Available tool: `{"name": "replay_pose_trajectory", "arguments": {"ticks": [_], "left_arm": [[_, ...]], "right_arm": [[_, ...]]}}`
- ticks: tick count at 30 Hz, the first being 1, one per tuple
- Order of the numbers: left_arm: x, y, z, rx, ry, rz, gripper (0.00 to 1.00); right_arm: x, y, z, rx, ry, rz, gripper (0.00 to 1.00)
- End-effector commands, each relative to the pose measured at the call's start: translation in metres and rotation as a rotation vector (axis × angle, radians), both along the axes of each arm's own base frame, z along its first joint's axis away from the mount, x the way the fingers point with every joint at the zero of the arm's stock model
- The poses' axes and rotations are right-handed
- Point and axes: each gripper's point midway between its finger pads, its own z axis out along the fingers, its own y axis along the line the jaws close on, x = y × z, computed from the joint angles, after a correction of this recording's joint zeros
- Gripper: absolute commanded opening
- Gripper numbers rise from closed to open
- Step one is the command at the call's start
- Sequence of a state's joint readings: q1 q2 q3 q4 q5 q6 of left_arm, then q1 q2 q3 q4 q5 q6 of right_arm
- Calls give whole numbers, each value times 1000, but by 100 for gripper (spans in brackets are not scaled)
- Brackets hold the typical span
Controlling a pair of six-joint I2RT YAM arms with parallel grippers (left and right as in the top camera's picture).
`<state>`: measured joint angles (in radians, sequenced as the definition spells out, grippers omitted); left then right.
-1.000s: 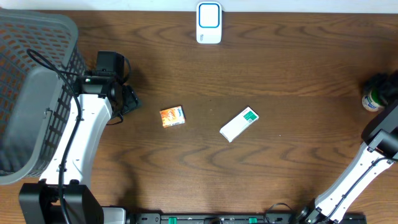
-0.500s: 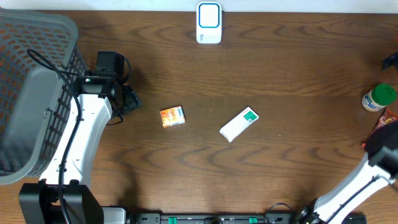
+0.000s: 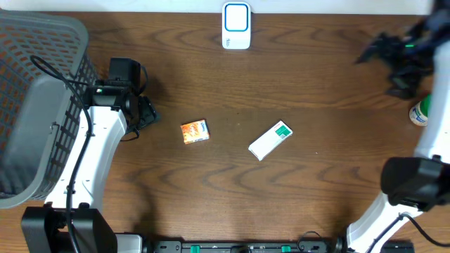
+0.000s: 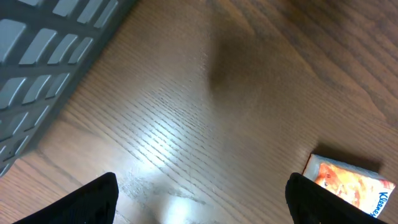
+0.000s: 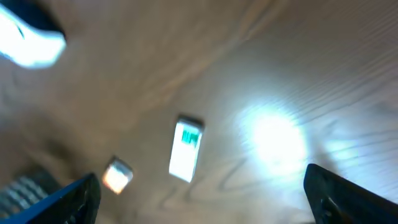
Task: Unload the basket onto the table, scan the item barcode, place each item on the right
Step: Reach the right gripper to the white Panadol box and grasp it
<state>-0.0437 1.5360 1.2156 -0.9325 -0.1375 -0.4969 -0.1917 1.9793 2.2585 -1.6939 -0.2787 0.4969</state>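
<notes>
The table (image 3: 316, 169) is dark brown wood with a strong wavy grain, glossy enough to throw back a white glare in both wrist views; a pale strip (image 3: 140, 5) runs beyond its far edge, and nothing more of the room can be made out. A white scanner (image 3: 236, 26) with a blue face stands at the middle of the far edge. Near the centre of the table lie the two items, flat on the wood and apart from each other: a small orange box (image 3: 195, 131), and to its right a longer white box (image 3: 271, 140) with a green patch at one end, lying at a slant. A grey basket (image 3: 35, 105) of open lattice fills the left side; a green-lidded bottle (image 3: 420, 112) sits at the right edge.

The left gripper (image 4: 202, 199) hangs low over bare wood between the basket and the orange box, its fingers spread wide and holding nothing. The right gripper (image 5: 205, 199) is raised high over the far right corner, blurred in the overhead view; its fingers too stand fully apart and empty, with the white box well below them.
</notes>
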Motion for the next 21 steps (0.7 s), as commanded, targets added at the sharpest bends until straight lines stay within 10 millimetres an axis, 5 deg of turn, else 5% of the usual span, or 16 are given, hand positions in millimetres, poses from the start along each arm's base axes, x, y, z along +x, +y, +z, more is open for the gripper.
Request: {"name": "replay_pose_trajectory", "arguments": {"ticks": [1, 9, 15, 21], "left_arm": [[-2, 3, -2, 14, 9, 3, 86], [-2, 3, -2, 14, 9, 3, 86], [-2, 3, -2, 14, 9, 3, 86], [-2, 3, -2, 14, 9, 3, 86]], "right_arm": [[-9, 42, -23, 7, 109, 31, 99], [-24, 137, -102, -52, 232, 122, 99], [-57, 170, -175, -40, 347, 67, 99], [-68, 184, -216, -67, 328, 39, 99]]}}
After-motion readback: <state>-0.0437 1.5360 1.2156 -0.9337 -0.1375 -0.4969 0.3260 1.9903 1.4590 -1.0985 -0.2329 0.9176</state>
